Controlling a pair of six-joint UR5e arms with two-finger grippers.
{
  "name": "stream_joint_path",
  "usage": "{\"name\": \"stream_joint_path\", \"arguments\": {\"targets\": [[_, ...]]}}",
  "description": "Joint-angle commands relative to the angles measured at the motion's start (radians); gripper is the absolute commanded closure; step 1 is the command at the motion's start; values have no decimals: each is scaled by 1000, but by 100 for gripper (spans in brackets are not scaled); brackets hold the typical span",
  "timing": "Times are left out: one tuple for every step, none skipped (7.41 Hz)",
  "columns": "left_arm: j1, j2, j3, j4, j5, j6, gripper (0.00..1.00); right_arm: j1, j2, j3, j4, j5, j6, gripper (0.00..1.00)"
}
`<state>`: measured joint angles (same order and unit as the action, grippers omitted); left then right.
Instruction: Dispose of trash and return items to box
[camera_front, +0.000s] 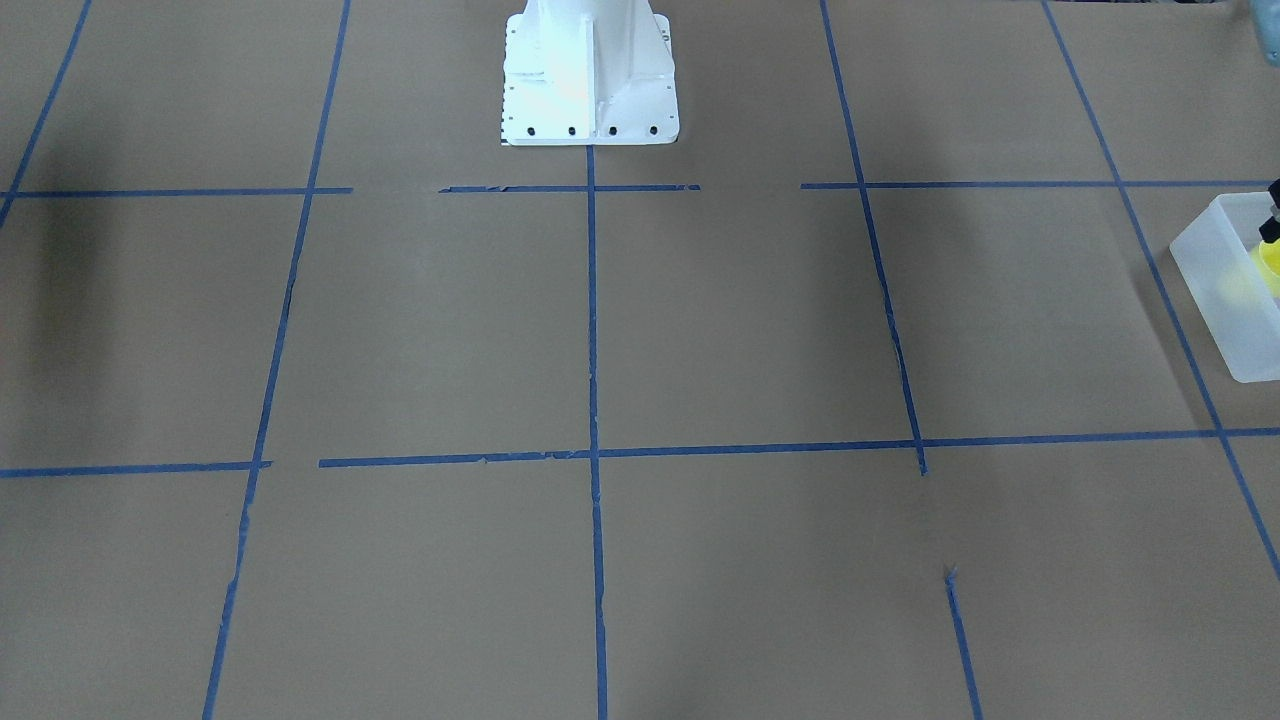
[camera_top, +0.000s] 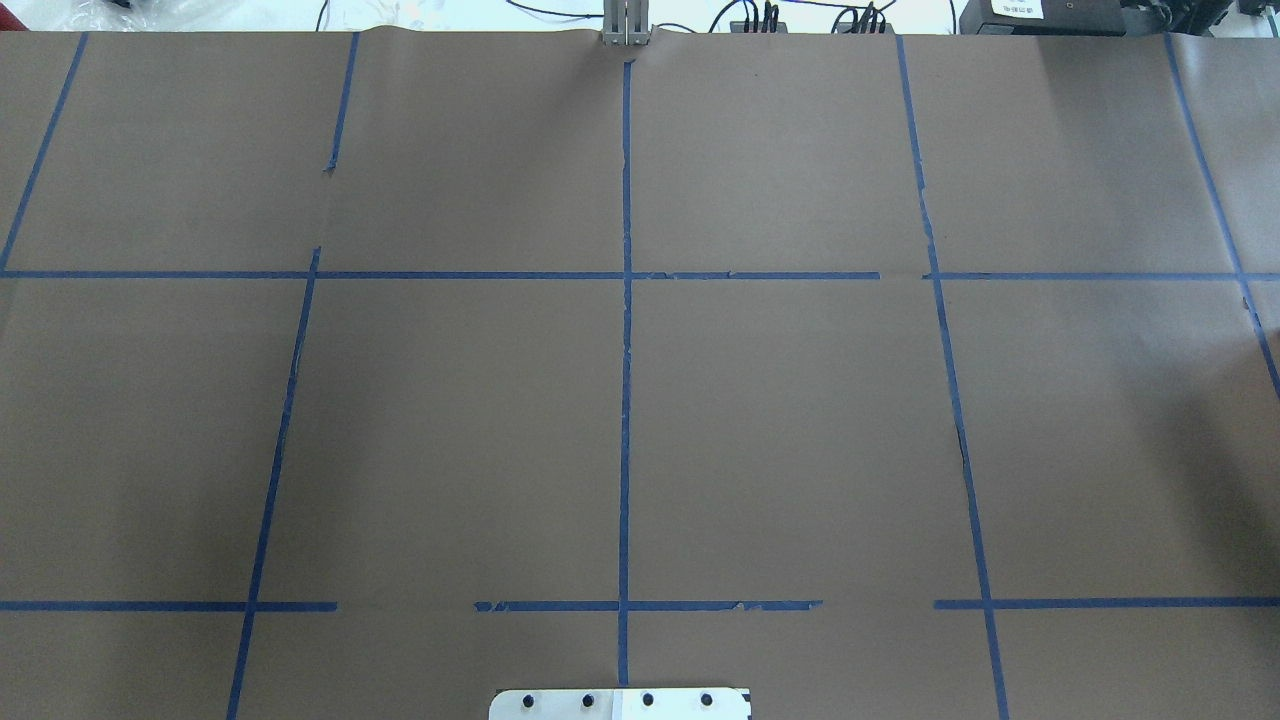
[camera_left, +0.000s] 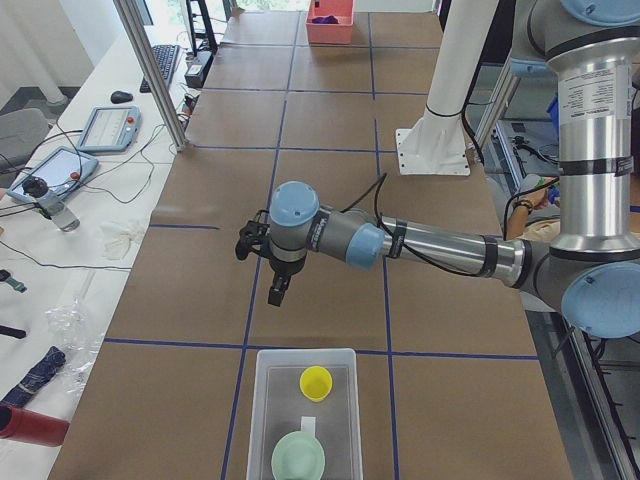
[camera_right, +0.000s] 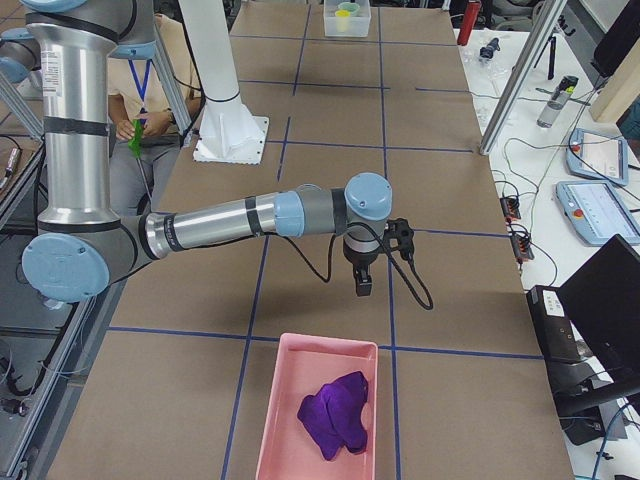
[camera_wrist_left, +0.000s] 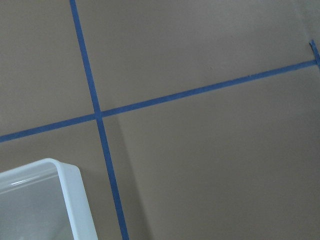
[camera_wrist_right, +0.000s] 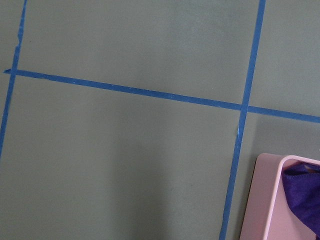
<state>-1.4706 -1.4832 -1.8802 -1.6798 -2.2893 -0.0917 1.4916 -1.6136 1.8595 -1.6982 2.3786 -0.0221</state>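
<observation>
The brown-papered bench (camera_left: 330, 150) carries the frosted, straight-walled box (camera_left: 256, 420) beyond the left jaws, toward the bench end. Inside, the pale mint bowl (camera_left: 298, 460) sits farther from them, the small yellow cup (camera_left: 316, 382) nearer, upright. The left jaws and right jaws stand wide open

The table is covered in brown paper (camera_top: 790, 430), matt and smooth apart from faint creases. Strips of blue tape (camera_top: 626, 400) on it have a slight sheen and are frayed at some ends. The rectangular frosted-white bin (camera_wrist_left: 75, 210) is translucent plastic with a soft gloss along its rim. The small yellow tumbler cup (camera_left: 316, 382) and the pale mint-green round bowl (camera_left: 298, 460) look like smooth plastic. The pink rectangular tray (camera_right: 275, 420) is opaque satin plastic, and the purple cloth (camera_right: 335, 418) is soft and crumpled. The silvery arm tube (camera_left: 440, 245) is shiny metal, its pale blue joint caps (camera_left: 294, 205) are smooth, and the white pedestal (camera_front: 590, 80) is glossy painted metal.
</observation>
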Motion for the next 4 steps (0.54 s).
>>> {"name": "stream_joint_path", "arguments": {"targets": [[-4,47,-33,54,-28,6,0,-14,-5,-2,0,-51,-4,0],[-4,78,-43,55,-180,4,0,-16,-8,-15,6,-47,1,0],[1,98,-60,57,-209,4,0,-14,-8,-51,11,-41,-1,0],[1,100,-54,55,-190,6,0,-14,-6,-40,11,-4,1,0]]}}
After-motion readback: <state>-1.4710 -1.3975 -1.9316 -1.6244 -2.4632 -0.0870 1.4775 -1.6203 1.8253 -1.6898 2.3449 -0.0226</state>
